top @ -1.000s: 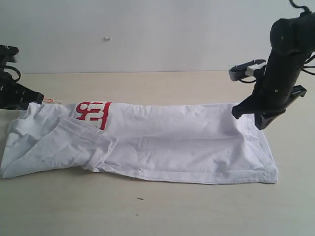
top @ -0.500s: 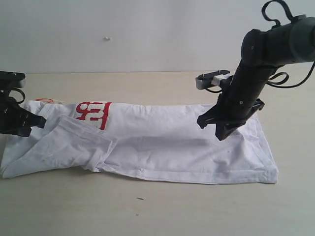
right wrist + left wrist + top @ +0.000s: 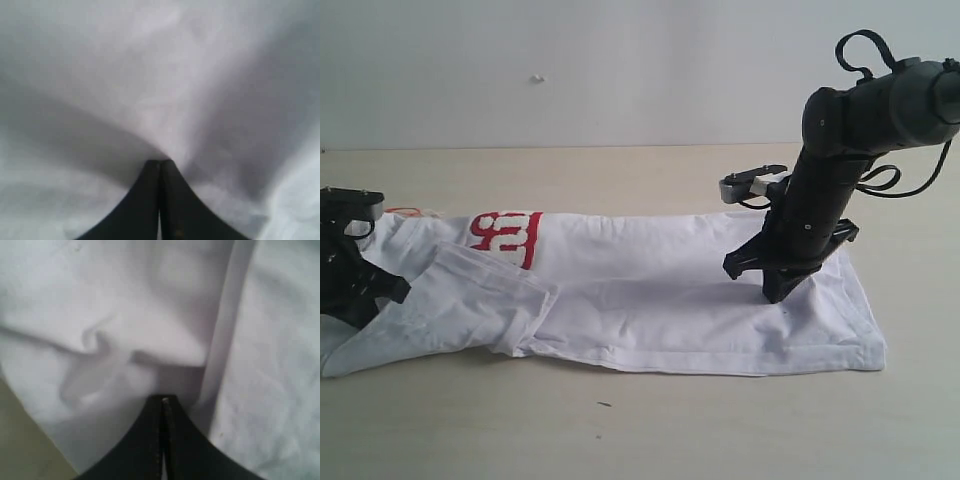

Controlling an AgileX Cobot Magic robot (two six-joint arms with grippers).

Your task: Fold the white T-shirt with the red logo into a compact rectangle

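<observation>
One tan table (image 3: pixel 640 430) carries the white T-shirt (image 3: pixel 650 300), folded into a long band across mid-frame. Right gripper (image 3: pixel 775 292), jaws together, stands tip-down on the shirt's right part. Left gripper (image 3: pixel 390 290), jaws together, sits at its left end. Red logo (image 3: pixel 505 238) shows on the cloth's upper left.

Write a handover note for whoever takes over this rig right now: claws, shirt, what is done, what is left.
Left claw: shut, tip on the cloth at the shirt's left end; whether it pinches any cannot be told.
Right claw: shut, tip down on the cloth toward the right end; same doubt.
White T-shirt: a long band lying on the table, red logo partly showing near the left end.
Done: narrowed lengthwise.
Left: fold the ends over into a compact rectangle.
</observation>
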